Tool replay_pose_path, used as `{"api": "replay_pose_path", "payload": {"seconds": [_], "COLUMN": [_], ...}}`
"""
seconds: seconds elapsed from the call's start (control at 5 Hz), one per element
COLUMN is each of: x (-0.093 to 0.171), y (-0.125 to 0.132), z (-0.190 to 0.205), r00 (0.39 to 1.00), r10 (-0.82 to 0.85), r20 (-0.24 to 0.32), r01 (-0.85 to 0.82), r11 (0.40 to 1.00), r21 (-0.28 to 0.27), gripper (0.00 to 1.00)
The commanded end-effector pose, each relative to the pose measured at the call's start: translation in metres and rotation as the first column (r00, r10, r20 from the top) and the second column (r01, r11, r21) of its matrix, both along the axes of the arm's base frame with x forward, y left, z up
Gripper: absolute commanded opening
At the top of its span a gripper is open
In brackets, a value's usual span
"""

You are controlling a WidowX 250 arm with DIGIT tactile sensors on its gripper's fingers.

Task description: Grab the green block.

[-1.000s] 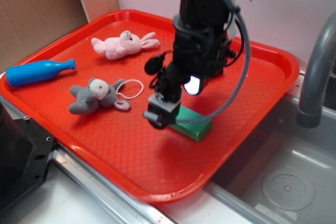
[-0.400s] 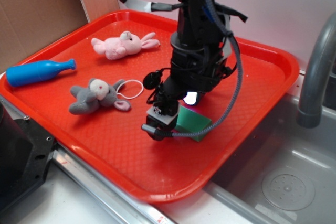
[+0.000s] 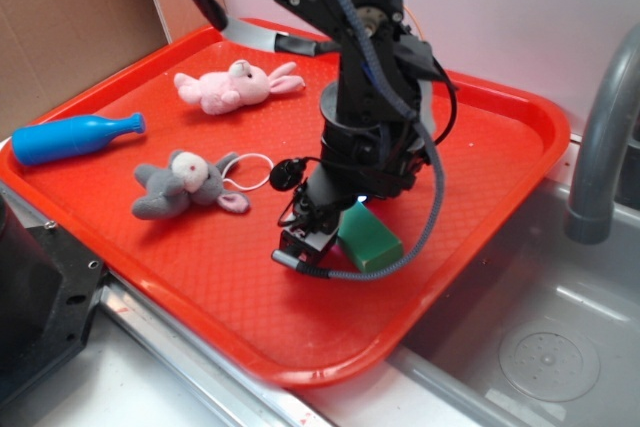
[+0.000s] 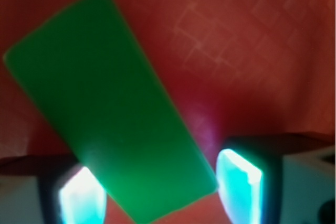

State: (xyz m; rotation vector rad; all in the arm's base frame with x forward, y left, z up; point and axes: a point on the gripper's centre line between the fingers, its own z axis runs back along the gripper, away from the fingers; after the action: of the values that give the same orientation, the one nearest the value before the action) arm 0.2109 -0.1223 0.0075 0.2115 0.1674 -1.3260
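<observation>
Since 1 second ago the hand [image 3: 310, 244] has sunk lower; released, its fingers [image 4: 239, 179] straddle the skewed green block [image 4: 105, 103].

On my wrist feed, the green block [image 4: 110, 108] fills about a third of the picture, lying as a slanted slab from 10 o'clock down to 5 o'clock. Its lower end sits between the two glowing pads [image 4: 239, 184] of the gripper [image 4: 160, 198], one at 7 o'clock, one at 5 o'clock. The jaws stand apart; a gap shows between the block's right edge and the right pad. Whether the left pad touches it, I cannot tell. Behind lies a blurred red tray [image 4: 252, 45] with a cross-hatched texture.
</observation>
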Motion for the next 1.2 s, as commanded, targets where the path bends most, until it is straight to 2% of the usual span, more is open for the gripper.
{"api": "replay_pose_path", "payload": {"seconds": [0.0, 0.2, 0.4, 0.6, 0.8, 1.0], "x": [-0.011, -0.006, -0.016, -0.036, -0.066, -0.081], "y": [0.021, 0.022, 0.027, 0.036, 0.043, 0.051], "z": [0.003, 0.049, 0.096, 0.144, 0.192, 0.243], "r00": [0.997, 0.984, 0.910, 0.779, 0.639, 0.516], "r10": [0.078, 0.177, 0.414, 0.627, 0.769, 0.856], "r20": [-0.022, 0.008, 0.030, -0.012, 0.004, 0.020], "r01": [-0.079, -0.175, -0.388, -0.577, -0.677, -0.766], "r11": [0.996, 0.977, 0.873, 0.709, 0.565, 0.472], "r21": [-0.045, -0.124, -0.296, -0.406, -0.472, -0.436], "gripper": [0.00, 0.00, 0.00, 0.00, 0.00, 0.00]}}
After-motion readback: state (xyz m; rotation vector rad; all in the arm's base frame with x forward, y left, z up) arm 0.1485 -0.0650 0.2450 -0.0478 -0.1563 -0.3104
